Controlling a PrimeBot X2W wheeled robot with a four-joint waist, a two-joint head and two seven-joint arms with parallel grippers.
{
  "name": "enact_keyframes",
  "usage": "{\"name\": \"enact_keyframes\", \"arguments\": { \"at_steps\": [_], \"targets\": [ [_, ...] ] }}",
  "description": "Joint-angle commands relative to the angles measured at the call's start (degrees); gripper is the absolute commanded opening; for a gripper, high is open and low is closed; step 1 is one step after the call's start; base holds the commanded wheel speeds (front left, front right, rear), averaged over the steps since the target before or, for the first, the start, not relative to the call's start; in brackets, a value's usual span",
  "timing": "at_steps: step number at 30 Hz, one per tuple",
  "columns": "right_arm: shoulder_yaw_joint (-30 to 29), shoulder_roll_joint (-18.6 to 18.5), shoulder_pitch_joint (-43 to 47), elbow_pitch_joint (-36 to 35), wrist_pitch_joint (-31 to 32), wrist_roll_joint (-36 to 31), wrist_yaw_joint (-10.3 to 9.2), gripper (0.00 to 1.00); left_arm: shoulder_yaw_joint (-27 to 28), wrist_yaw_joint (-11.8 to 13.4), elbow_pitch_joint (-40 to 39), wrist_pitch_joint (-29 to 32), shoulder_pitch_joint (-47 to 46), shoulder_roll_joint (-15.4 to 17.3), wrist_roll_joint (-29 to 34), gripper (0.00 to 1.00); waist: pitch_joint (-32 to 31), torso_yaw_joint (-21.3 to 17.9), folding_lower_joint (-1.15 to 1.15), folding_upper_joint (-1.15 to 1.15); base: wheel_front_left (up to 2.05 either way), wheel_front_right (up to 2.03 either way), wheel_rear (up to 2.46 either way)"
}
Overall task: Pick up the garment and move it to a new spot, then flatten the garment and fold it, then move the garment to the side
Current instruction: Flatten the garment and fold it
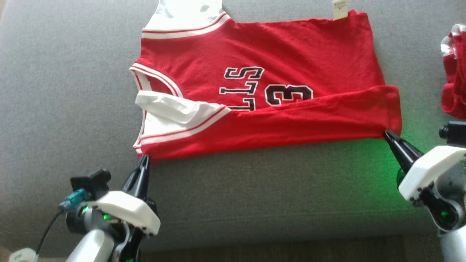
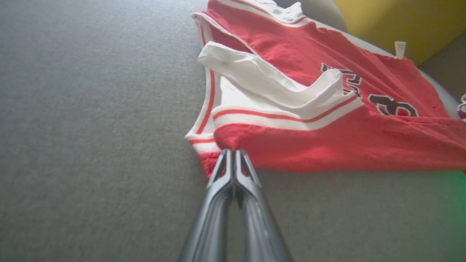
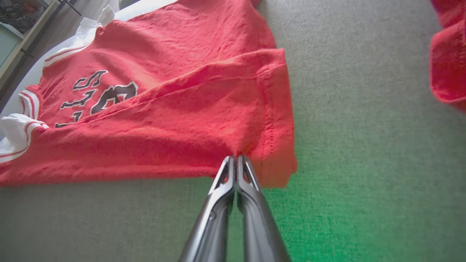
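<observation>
A red jersey (image 1: 262, 91) with white trim and black lettering lies spread on the grey cushion (image 1: 65, 91), neck end to the left. Its near long edge is folded over onto the body, partly covering the lettering. My left gripper (image 1: 145, 157) is shut on the near left corner of that fold, by the white shoulder strap (image 2: 269, 80); in the left wrist view the fingertips (image 2: 233, 152) pinch the red cloth. My right gripper (image 1: 386, 134) is shut on the near right corner at the hem (image 3: 269, 109), its tips (image 3: 236, 158) closed on the fabric edge.
Another red and white garment (image 1: 453, 72) lies bunched at the far right, also seen as a red garment (image 3: 447, 54) in the right wrist view. The cushion's front edge (image 1: 255, 238) runs close below my grippers. A yellow surface (image 2: 400, 22) stands behind the jersey.
</observation>
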Motion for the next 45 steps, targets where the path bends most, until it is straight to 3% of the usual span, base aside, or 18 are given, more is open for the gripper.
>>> {"name": "enact_keyframes", "arguments": {
  "at_steps": [1,10,16,17,18,19,20,27,34,45],
  "targets": [
    [0.1,-2.15,1.49,-2.98,0.85,0.58,-0.02,0.0,1.63,0.75,-3.19,0.79,0.3,2.24,0.36,0.0,-0.29,-0.2,0.0,0.0,0.0,0.0,0.0],
    [-2.22,-4.23,9.87,-10.71,4.92,2.77,-0.02,0.0,-0.28,3.89,-13.27,6.33,8.86,5.31,-0.01,0.0,-0.64,-0.01,0.0,0.0,0.0,0.0,0.0],
    [-4.3,-3.67,14.95,-14.89,7.34,2.61,-0.02,0.0,-0.81,5.64,-18.29,8.43,13.39,6.12,-1.12,0.0,-0.71,0.39,0.0,0.0,0.0,0.0,0.0],
    [-4.51,-3.5,15.3,-15.17,7.48,2.5,-0.02,0.36,-0.53,5.84,-18.66,8.2,13.58,5.89,-1.43,0.0,-0.77,0.43,0.0,0.0,0.0,0.0,0.0],
    [-5.04,-2.78,15.45,-15.45,7.63,2.07,-0.02,1.0,-0.06,6.24,-18.59,7.72,13.4,5.41,-1.74,0.38,-0.97,0.41,0.0,0.0,0.0,0.0,0.0],
    [-5.3,-2.26,15.26,-15.64,7.49,1.8,-0.02,1.0,0.13,6.23,-18.51,7.44,13.07,4.94,-2.06,0.93,-1.09,0.4,0.0,0.0,0.0,0.0,0.0],
    [-5.26,-1.82,15.04,-15.93,7.48,1.67,-0.02,1.0,0.34,6.24,-18.4,7.07,12.6,4.58,-2.2,1.0,-1.21,0.38,0.0,0.0,0.0,0.0,0.0],
    [-5.67,-0.25,11.88,-20.22,4.29,1.55,-0.02,1.0,0.63,4.81,-19.03,6.62,6.35,3.9,-1.54,1.0,-0.7,-0.24,0.0,0.0,0.0,0.0,0.0],
    [-3.37,0.77,7.32,-20.83,0.28,1.68,-0.02,1.0,2.01,2.32,-18.03,9.37,-7.68,5.11,-0.05,1.0,1.56,-0.72,0.0,0.0,0.0,0.0,0.0],
    [2.21,0.78,0.8,-18.14,-3.29,2.79,-0.02,1.0,2.18,-5.18,3.3,20.11,-38.87,6.57,-0.01,1.0,7.24,-3.88,0.0,0.0,0.0,0.0,0.0]
  ]
}}
